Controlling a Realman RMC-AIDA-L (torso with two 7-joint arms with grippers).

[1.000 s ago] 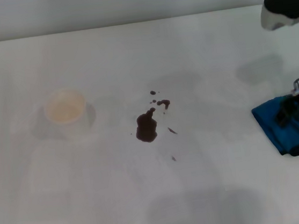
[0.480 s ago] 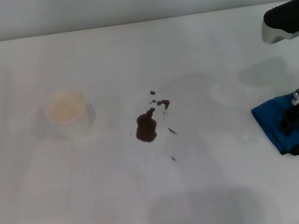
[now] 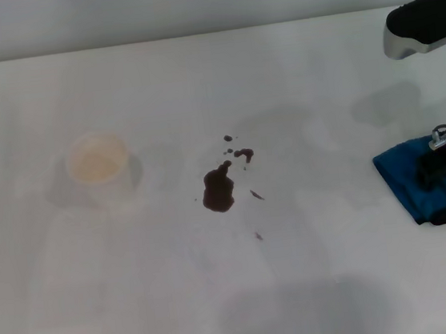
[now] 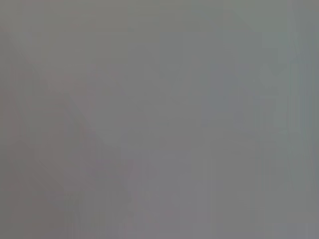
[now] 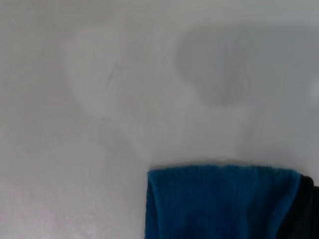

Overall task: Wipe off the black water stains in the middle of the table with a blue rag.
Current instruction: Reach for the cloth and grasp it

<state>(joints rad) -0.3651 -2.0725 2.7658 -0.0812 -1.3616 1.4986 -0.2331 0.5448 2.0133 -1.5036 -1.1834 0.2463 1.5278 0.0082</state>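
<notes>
Now right gripper (image 3: 440, 165) down on blue rag (image 3: 408, 182), shifted slightly, jaws' state unclear, stains (image 3: 218, 190) untouched.

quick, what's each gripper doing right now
Left gripper: not in view.
Right gripper: down on the blue rag at the right edge of the table; open or shut cannot be told.

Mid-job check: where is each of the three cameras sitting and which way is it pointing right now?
Head view: on the robot's head, looking forward and down at the table, black water stains, paper cup; right arm and right pincer over the blue rag.
Left wrist view: on the left wrist; uniform grey, nothing identifiable.
Right wrist view: on the right wrist, facing tabletop and rag; no fingers visible.
Shared: head and right wrist both show the rag.
</notes>
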